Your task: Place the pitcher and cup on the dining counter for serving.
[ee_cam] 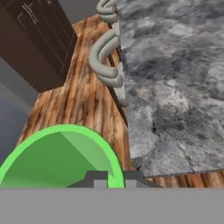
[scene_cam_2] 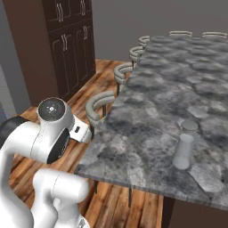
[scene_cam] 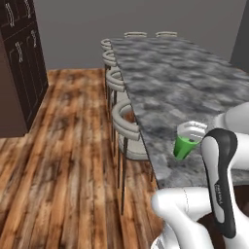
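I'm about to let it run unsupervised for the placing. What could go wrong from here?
1. In the hand view the cup, held in the jaws, appears to hang over the wooden floor beside the dining counter corner; letting go now would probably drop it.
2. Moving in low, the cup could strike the counter's edge.
3. The pitcher stands near the near edge; a wide sweep might knock it over.
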Tool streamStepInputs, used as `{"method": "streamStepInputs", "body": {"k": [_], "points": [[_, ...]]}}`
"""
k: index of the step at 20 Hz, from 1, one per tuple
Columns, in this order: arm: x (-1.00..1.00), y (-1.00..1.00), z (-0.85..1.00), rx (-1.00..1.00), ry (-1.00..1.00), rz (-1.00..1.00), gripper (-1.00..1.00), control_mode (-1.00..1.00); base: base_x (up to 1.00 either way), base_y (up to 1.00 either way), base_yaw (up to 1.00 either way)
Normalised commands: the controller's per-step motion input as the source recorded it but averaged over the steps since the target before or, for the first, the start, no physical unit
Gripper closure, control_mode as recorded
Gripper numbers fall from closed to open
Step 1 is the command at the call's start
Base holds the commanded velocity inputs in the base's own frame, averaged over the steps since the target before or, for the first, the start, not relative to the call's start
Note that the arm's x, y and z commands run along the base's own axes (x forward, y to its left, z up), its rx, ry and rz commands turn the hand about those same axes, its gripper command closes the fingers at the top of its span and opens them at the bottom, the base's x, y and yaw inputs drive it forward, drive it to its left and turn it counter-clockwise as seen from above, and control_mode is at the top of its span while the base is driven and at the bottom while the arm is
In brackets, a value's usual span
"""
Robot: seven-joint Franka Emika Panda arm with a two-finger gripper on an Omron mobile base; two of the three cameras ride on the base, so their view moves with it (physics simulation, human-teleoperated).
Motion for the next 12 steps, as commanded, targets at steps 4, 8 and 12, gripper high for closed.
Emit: {"method": "streamStepInputs", "body": {"k": [4, 8, 12], "points": [[0.26, 0.01, 0.02, 0.01, 0.0, -0.03, 1.0, -1.0, 0.07, 0.07, -0.03], [0.45, -0.21, 0.0, 0.09, 0.14, -0.46, 1.0, -1.0, 0.0, 0.0, 0.0], [0.36, -0.52, 0.0, 0.13, 0.15, -0.5, 1.0, -1.0, 0.0, 0.0, 0.0]]}}
